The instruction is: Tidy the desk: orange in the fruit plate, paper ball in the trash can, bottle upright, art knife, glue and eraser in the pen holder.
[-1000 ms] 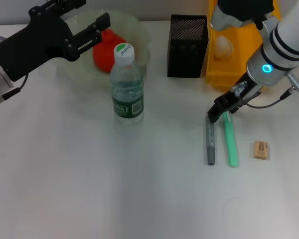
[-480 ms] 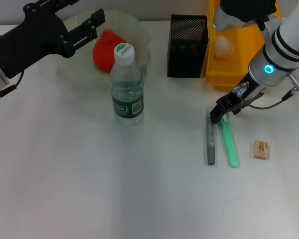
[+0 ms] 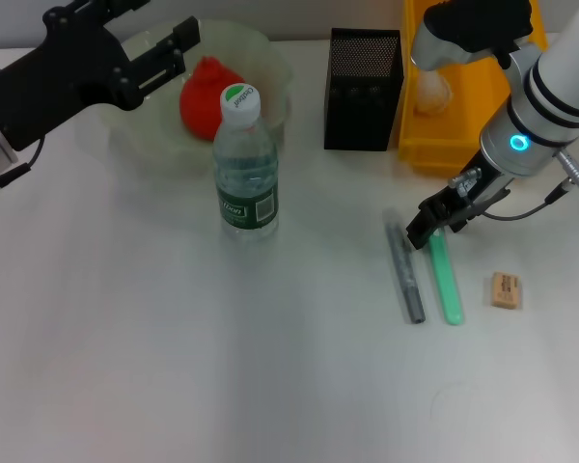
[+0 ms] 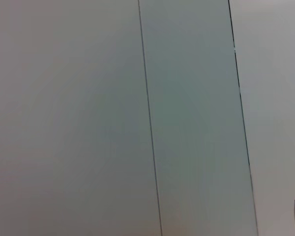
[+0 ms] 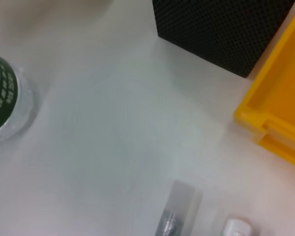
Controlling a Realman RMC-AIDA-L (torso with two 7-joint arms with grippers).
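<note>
In your head view, the right gripper (image 3: pixel 427 228) sits low on the desk (image 3: pixel 174 367), its dark tip at the far ends of the grey art knife (image 3: pixel 405 272) and the green glue (image 3: pixel 447 275), which lie side by side; you cannot tell from here whether its jaws are parted or closed on anything. The eraser (image 3: pixel 505 290) lies just to the right of the glue, apart from it. The left gripper (image 3: pixel 164 53) hangs over the fruit plate (image 3: pixel 270 58) with its fingers spread and nothing between them. The orange (image 3: pixel 205 92) rests in the plate, the bottle (image 3: pixel 245 164) stands upright in front of it, and the paper ball (image 3: pixel 431 90) lies in the trash can (image 3: pixel 434 149), beside the pen holder (image 3: pixel 363 90). Your left wrist view shows only pale flat panels. Your right wrist view shows the bottle's label (image 5: pixel 1 101), the pen holder (image 5: pixel 221 29), a trash can corner (image 5: pixel 275 118), and the knife's end (image 5: pixel 179 214) near the glue's tip (image 5: pixel 236 227).
</note>
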